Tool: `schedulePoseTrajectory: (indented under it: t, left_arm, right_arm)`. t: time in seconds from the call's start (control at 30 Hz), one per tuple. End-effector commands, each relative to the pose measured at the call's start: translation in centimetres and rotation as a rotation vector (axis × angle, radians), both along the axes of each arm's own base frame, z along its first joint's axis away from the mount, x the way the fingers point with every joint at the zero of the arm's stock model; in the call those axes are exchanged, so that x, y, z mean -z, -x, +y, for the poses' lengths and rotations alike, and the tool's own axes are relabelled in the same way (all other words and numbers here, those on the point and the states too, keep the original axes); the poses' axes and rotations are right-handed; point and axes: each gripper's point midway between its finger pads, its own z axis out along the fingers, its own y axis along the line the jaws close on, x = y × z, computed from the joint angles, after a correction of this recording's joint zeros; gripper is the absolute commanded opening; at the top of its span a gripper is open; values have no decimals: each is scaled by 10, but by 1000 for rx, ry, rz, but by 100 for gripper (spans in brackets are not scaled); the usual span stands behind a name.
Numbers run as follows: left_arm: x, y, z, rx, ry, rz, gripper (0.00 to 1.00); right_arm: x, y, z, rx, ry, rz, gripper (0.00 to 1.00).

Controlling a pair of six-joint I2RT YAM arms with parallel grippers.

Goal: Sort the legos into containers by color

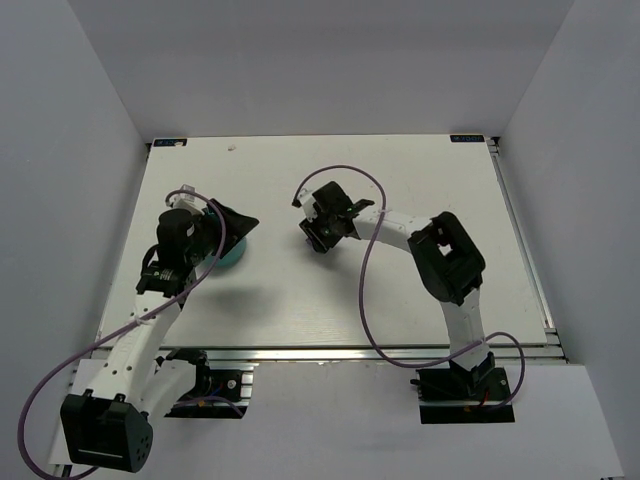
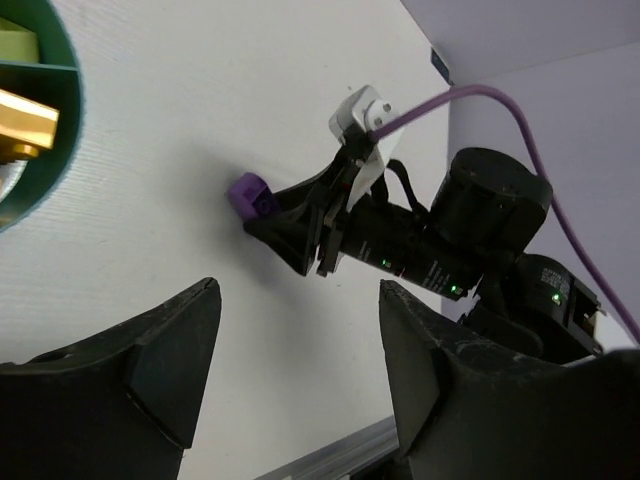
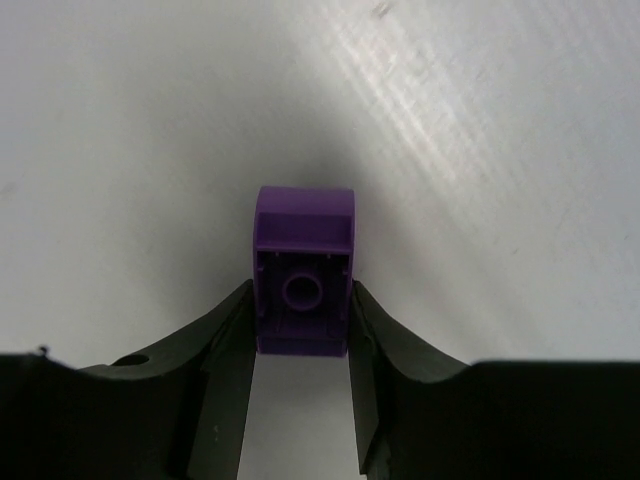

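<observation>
My right gripper (image 3: 303, 300) is shut on a purple lego (image 3: 303, 270), its hollow underside facing the camera, low over the white table. The left wrist view shows the same purple lego (image 2: 250, 193) at the tip of the right gripper (image 2: 285, 225), close to the table surface. The teal bowl (image 2: 62, 130) sits at the left edge of that view, with an orange lego (image 2: 25, 118) and a lime green lego (image 2: 14, 45) in separate compartments. My left gripper (image 2: 300, 290) is open and empty, beside the bowl (image 1: 233, 259). From above, the left gripper (image 1: 240, 222) covers most of the bowl.
The right arm's purple cable (image 1: 365, 260) loops over the table middle. The aluminium rail (image 1: 350, 352) runs along the near edge. White walls stand on three sides of the table.
</observation>
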Motion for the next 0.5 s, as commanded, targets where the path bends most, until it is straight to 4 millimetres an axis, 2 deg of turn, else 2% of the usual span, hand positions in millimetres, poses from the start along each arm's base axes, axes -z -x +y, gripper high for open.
schedulePoseTrajectory:
  t: [0.0, 0.03, 0.07, 0.13, 0.23, 0.27, 0.37, 0.47]
  left_arm:
    - [-17, -3, -14, 53, 103, -67, 74]
    - [-16, -2, -19, 73, 121, -62, 74]
    - [-13, -5, -21, 80, 139, -51, 74]
    - [-10, -5, -28, 111, 158, -40, 75]
    - [-3, -8, -41, 154, 179, -19, 77]
    - [-3, -6, -49, 189, 189, -19, 78]
    - [1, -4, -72, 264, 213, -4, 78]
    - [2, 1, -99, 337, 232, -2, 78]
  right_arm:
    - [-49, 10, 6, -110, -136, -77, 0]
    - [-75, 11, 4, -142, -188, -115, 0]
    - [-94, 24, 5, -233, -255, -140, 0]
    - [-112, 37, 5, -333, -307, -175, 0]
    - [-135, 74, 2, -515, -389, -208, 0]
    - [-142, 86, 3, -566, -428, -206, 0]
    - [-152, 100, 0, -618, -459, -225, 0]
    - [-156, 103, 0, -627, -467, -213, 0]
